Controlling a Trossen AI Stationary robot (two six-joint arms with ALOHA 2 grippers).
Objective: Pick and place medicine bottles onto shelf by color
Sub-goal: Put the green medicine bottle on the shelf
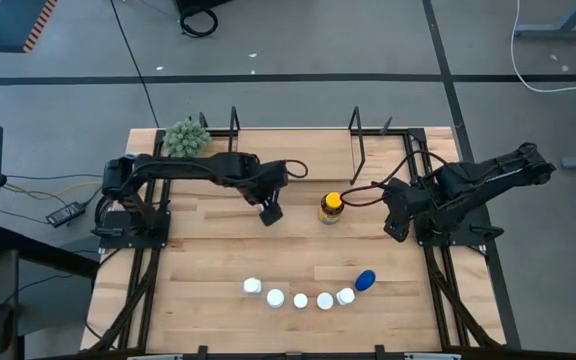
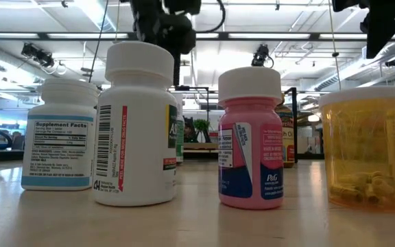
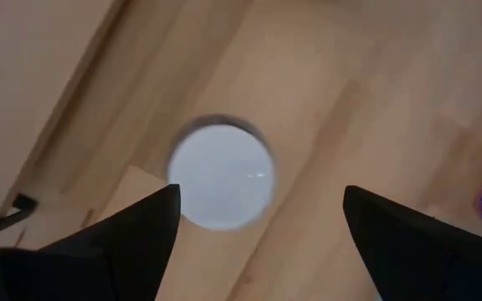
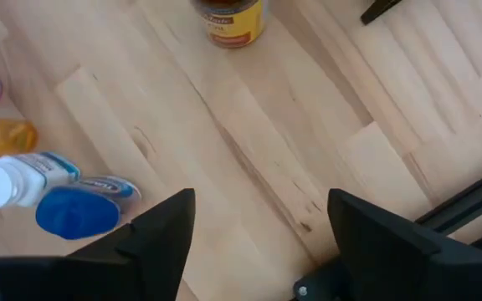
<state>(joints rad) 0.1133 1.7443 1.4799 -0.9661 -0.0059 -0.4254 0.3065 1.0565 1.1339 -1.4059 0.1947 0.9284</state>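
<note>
My left gripper (image 3: 258, 234) gapes over a white bottle (image 3: 222, 176); probably light, slick, best gripped across its cap.

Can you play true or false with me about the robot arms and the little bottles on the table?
1. The blue-capped bottle sits at the right end of the row of small bottles. True.
2. The left gripper is squeezing a bottle. False: its fingers are open, and a white bottle cap shows below them, ungripped.
3. The amber bottle with the yellow cap stands between the two grippers. True.
4. The right gripper is holding the blue-capped bottle. False: it is open and holds nothing; that bottle stands on the table.
5. The green fuzzy plant ball sits in the middle of the bottle row. False: it is at the far left corner of the table.
</note>
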